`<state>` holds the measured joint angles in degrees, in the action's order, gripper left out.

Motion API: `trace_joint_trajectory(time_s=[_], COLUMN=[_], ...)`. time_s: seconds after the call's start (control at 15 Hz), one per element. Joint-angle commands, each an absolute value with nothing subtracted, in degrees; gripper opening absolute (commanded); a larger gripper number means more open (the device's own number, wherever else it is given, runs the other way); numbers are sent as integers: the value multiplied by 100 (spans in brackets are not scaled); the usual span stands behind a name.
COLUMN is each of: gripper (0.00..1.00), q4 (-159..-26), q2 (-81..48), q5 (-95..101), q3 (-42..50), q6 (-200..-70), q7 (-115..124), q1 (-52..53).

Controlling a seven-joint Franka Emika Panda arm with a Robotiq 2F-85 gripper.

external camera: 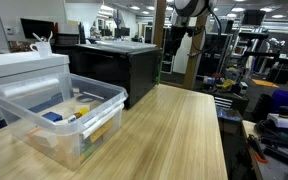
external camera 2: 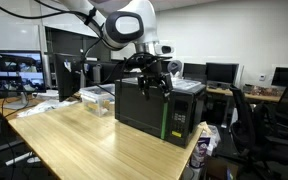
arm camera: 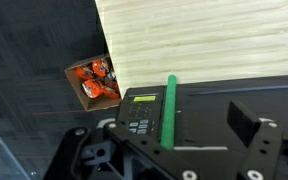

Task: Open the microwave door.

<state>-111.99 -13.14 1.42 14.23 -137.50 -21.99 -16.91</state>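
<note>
One black microwave [external camera: 114,68] stands on the wooden bench [external camera 2: 84,140], near one end of it. Its top is flat and grey. The microwave door [external camera 2: 139,110] is the big dark shiny front of the box. It lies flat against the box, so it is shut. A thin green strip [external camera 2: 165,120] runs down one edge of the door, and next to the strip is a small panel with buttons [arm camera: 139,115]. The white robot arm [external camera 2: 119,25] bends down from above. The tool [external camera 2: 150,80] hangs over the top front edge of the microwave, close to the door. Whether it touches the box is hard to tell. The tool is spread wide and holds nothing. In the wrist view its dark fingers [arm camera: 252,135] sit far apart at the bottom, with the green strip between them. Past the bench edge, that view also shows a small brown box with orange things [arm camera: 94,82] down on the dark floor. Farther along the bench sits a clear plastic bin [external camera: 54,115] with some small things inside. A white box-shaped machine [external camera: 24,68] stands just beside the bin.
</note>
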Motion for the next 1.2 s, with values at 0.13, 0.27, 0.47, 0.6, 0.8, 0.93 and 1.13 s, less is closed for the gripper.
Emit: trace_joint_trajectory(time_s=[0.13,0.27,0.47,0.6,0.8,0.93,1.13], gripper=[100,100,100,100,100,100,100], q4=[-11017,-10831,-10552,-10434,-10245,-10153,-10031], q2=[-1526,-1629,-1765,-1821,-1962,-2045,-2161], q5=[-718,-985,-1270,-1315,-1213,-1153,-1109], q3=[1047,943,836,820,842,852,854], q6=[-13826,-13776,-13757,-13723,-13627,-13557,-13462], q7=[-3361,-3689,-4024,-4077,-3983,-3934,-3888], q1=[-2059,-2156,-2257,-2277,-2291,-2301,-2331])
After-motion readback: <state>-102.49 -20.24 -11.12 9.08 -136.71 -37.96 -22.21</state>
